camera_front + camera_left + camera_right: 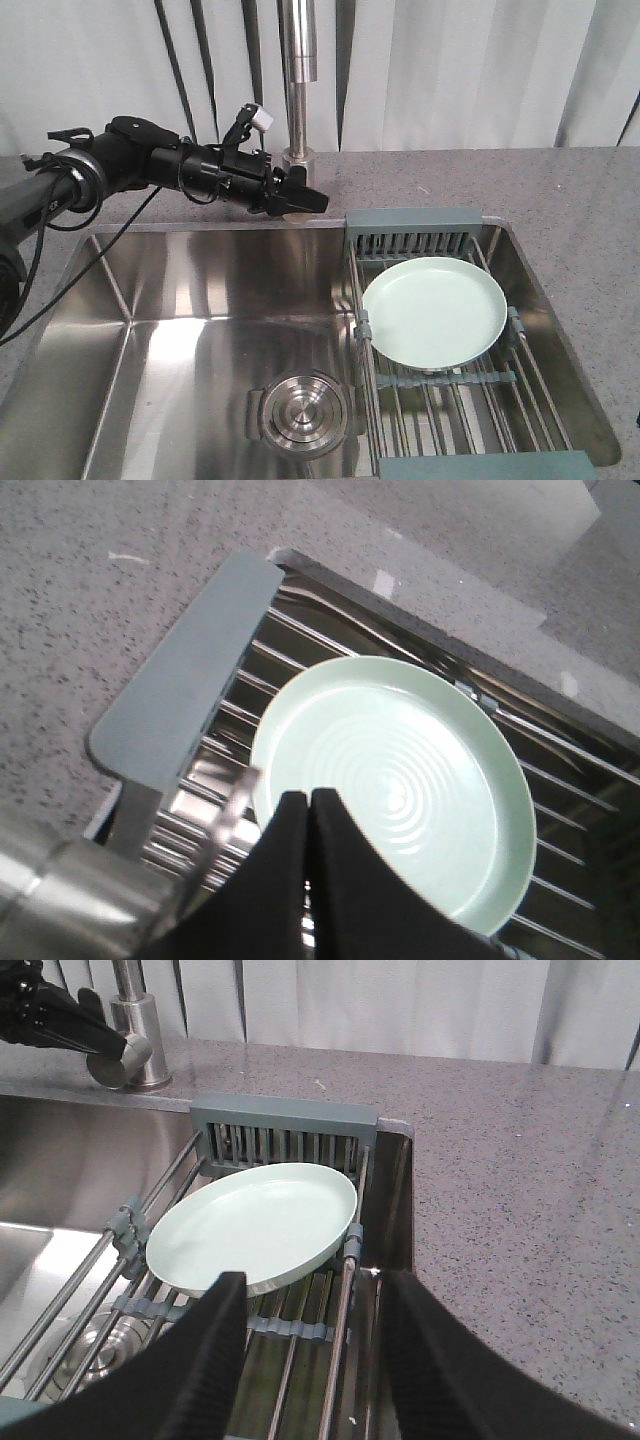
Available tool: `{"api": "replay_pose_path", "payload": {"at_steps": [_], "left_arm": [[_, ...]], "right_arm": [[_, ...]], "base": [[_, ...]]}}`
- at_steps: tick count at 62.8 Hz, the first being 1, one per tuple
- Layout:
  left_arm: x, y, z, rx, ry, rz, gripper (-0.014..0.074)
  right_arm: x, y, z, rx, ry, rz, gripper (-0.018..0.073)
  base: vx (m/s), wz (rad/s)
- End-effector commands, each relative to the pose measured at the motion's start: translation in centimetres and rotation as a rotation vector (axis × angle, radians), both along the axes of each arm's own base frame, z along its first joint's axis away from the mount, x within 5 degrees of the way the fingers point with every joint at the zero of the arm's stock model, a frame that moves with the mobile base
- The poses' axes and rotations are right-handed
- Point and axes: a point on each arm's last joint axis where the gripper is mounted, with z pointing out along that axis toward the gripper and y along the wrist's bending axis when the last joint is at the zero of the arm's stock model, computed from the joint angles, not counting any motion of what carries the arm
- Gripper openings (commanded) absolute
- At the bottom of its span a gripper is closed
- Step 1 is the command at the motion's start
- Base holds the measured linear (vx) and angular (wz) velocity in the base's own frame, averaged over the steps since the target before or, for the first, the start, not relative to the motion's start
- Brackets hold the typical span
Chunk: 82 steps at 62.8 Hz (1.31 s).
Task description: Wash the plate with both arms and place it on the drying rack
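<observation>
Right gripper (310, 1350): nearest my right wrist camera, jaws spread wide and holding nothing; I see both black fingers framing the near rim of the plate.
Plate (433, 311): pale mint-green, lying flat and face up on the rods of the drying rack (412, 222), toward its far end, close to the grey-blue end piece.
Key relation: from my right jaws the plate sits straight ahead and a little to the left, its near rim between the two fingers in view; I judge the left arm is the nearer of the two.
Sink (200, 290): steel basin left of the rack, round drain (303, 411) at the bottom, well apart from the plate.
Left gripper (300, 200): farther back, over the rear edge of the sink beside the faucet (298, 90); jaws pressed together with nothing between them, tips pointing toward the plate.
Task state: plate is on the rack already, so placing looks done to me; whether it was washed I cannot tell.
</observation>
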Motion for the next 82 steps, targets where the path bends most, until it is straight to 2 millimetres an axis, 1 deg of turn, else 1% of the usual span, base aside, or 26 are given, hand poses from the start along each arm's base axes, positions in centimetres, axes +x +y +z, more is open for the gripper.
{"api": "replay_pose_path", "payload": {"at_steps": [1,6,14,25,28,31,39,43,49,57,59,64,71,76,79,82], "left_arm": [[0.6,0.0,5.2,-0.097,-0.094,0.087,-0.0006],[0.9,0.4,6.0,-0.103,-0.122,0.102,-0.0006],[0.9,1.0,6.4,-0.113,-0.110,0.095,-0.0006],[-0.1,1.1,6.5,-0.123,-0.066,-0.014,-0.0006],[-0.3,1.1,6.6,-0.109,-0.034,-0.018,-0.0006],[-0.5,1.3,6.7,-0.064,-0.012,-0.009,-0.0006],[-1.3,2.3,7.8,0.148,-0.030,0.024,-0.0006],[-1.7,3.0,8.8,0.251,-0.036,0.079,-0.0006],[-2.3,4.5,10.7,0.410,-0.040,0.217,-0.0006],[-3.5,6.8,13.8,0.587,-0.070,0.422,-0.0006],[-4.0,7.4,14.9,0.621,-0.082,0.477,-0.0006],[-5.0,8.9,16.9,0.700,-0.106,0.598,-0.0006],[-6.8,10.7,19.8,0.785,-0.154,0.747,-0.0006],[-8.2,11.4,21.6,0.800,-0.188,0.795,-0.0006],[-9.3,11.8,22.9,0.796,-0.219,0.819,-0.0006],[-10.2,12.1,23.6,0.787,-0.236,0.846,-0.0006]], "right_arm": [[0.2,-0.2,1.5,-0.004,-0.087,-0.019,0.0329],[0.2,-0.2,1.5,-0.004,-0.087,-0.019,0.0329],[0.2,-0.2,1.5,-0.004,-0.087,-0.019,0.0329],[0.2,-0.2,1.5,-0.004,-0.087,-0.019,0.0329],[0.2,-0.2,1.5,-0.004,-0.087,-0.019,0.0329],[0.2,-0.2,1.5,-0.004,-0.087,-0.019,0.0329],[0.2,-0.2,1.5,-0.004,-0.087,-0.019,0.0329],[0.2,-0.2,1.5,-0.004,-0.087,-0.019,0.0329],[0.2,-0.2,1.5,-0.004,-0.087,-0.019,0.0329],[0.2,-0.2,1.5,-0.004,-0.087,-0.019,0.0329],[0.2,-0.2,1.5,-0.004,-0.087,-0.019,0.0329],[0.2,-0.2,1.5,-0.004,-0.087,-0.019,0.0329],[0.2,-0.2,1.5,-0.004,-0.087,-0.019,0.0329],[0.2,-0.2,1.5,-0.004,-0.087,-0.019,0.0329],[0.2,-0.2,1.5,-0.004,-0.087,-0.019,0.0329],[0.2,-0.2,1.5,-0.004,-0.087,-0.019,0.0329]], "base": [[0.00,0.00],[0.00,0.00],[0.00,0.00],[0.00,0.00],[0.00,0.00],[0.00,0.00],[0.00,0.00],[0.00,0.00],[0.00,0.00],[0.00,0.00],[0.00,0.00],[0.00,0.00],[0.00,0.00],[0.00,0.00],[0.00,0.00],[0.00,0.00]]}}
